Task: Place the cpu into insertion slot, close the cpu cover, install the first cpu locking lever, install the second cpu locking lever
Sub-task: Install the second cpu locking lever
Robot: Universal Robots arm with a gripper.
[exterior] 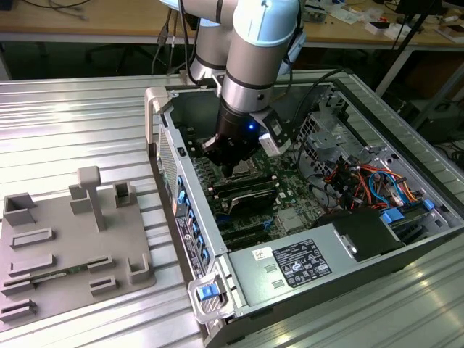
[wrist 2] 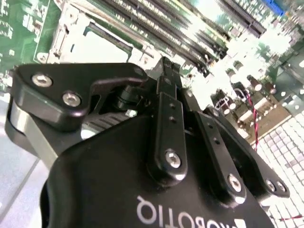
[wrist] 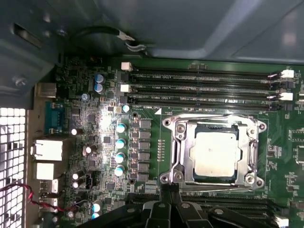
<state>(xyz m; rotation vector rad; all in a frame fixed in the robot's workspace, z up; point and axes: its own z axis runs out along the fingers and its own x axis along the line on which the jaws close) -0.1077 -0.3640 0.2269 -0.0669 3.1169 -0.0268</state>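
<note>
Jaws (wrist: 167,190) closed, empty — just beside cpu cover (wrist: 183,142) — cpu (wrist: 216,154) seated.

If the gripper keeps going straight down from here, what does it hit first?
Probably the cpu cover's near edge, or a locking lever beside it: the gripper points there, just off the seated cpu. Depth is unclear.

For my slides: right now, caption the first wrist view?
Gripper at the edge of the closed cpu cover, cpu seated in its slot.

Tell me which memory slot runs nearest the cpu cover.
The lowest of the three long black memory slots in the first wrist view; it borders the cpu cover, the others lying farther off.
</note>
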